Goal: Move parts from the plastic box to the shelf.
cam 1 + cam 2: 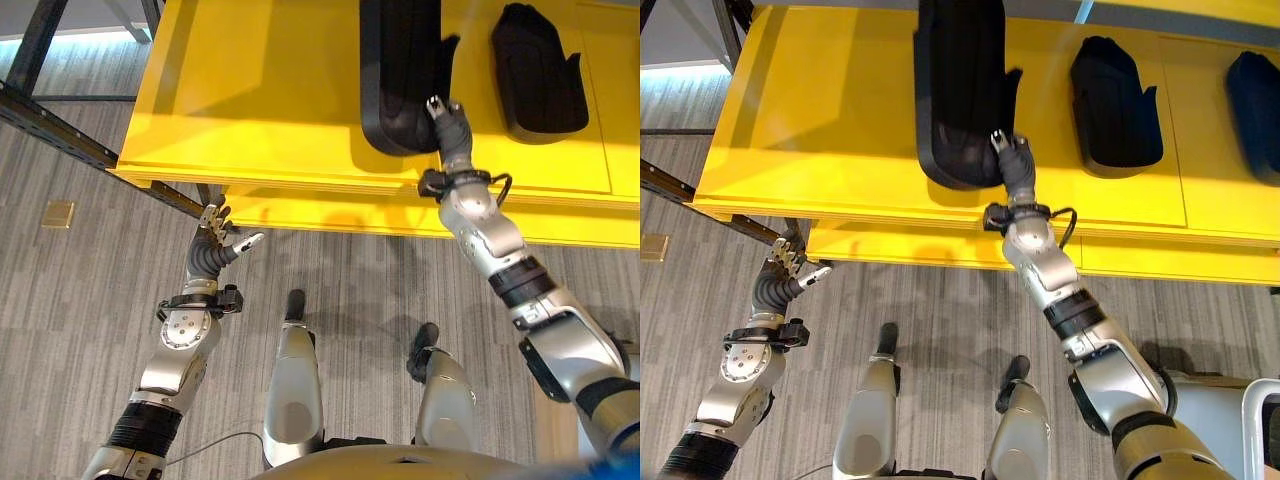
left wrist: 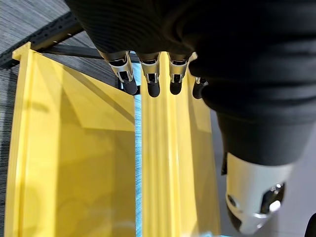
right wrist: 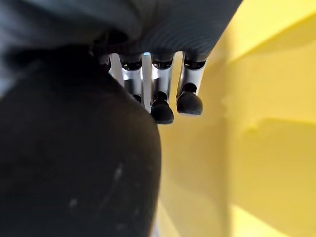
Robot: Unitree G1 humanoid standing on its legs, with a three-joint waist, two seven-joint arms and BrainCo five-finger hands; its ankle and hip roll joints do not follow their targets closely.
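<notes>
A long black moulded part (image 1: 400, 70) is held just above the yellow shelf (image 1: 270, 90). My right hand (image 1: 452, 128) is at its near end, and the fingers (image 3: 163, 106) grip the edge of the black part (image 3: 74, 163). They are closed round it. My left hand (image 1: 215, 240) hangs below the shelf's front edge, with relaxed fingers (image 2: 148, 81) holding nothing. A second black part (image 1: 535, 75) lies to the right on the same shelf. A third black part (image 1: 1255, 100) sits at the far right edge.
A dark metal rack beam (image 1: 60, 130) runs along the left side of the shelf. A small tan square (image 1: 58, 213) lies on the grey carpet. The corner of a white box (image 1: 1260, 420) shows at the lower right.
</notes>
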